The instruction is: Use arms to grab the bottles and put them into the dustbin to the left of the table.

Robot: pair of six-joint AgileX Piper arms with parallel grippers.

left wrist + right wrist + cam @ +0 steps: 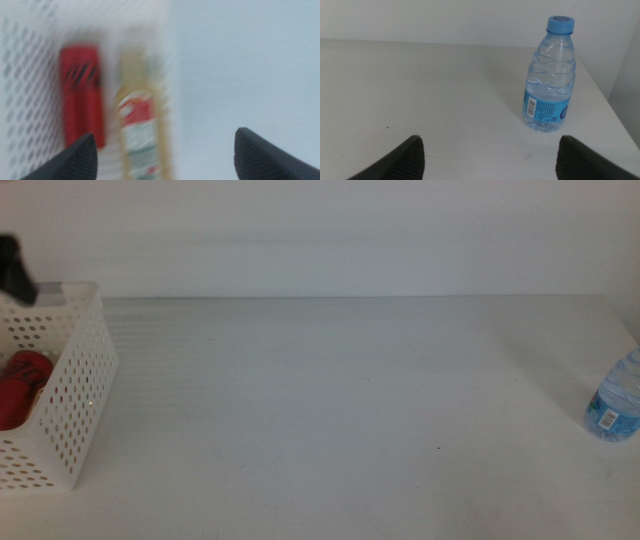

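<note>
The water bottle (550, 75), clear ribbed plastic with a blue cap and blue label, stands upright near the right edge of the white table (330, 400). The right gripper (487, 155) faces it, jaws spread wide, empty. At the table's left the perforated white dustbin (75, 395) holds a red can (81, 95) and, lying beside it, the squarish bottle of pale yellow liquid (142, 117), blurred. The left gripper (165, 155) hangs above the bin, jaws apart, holding nothing.
</note>
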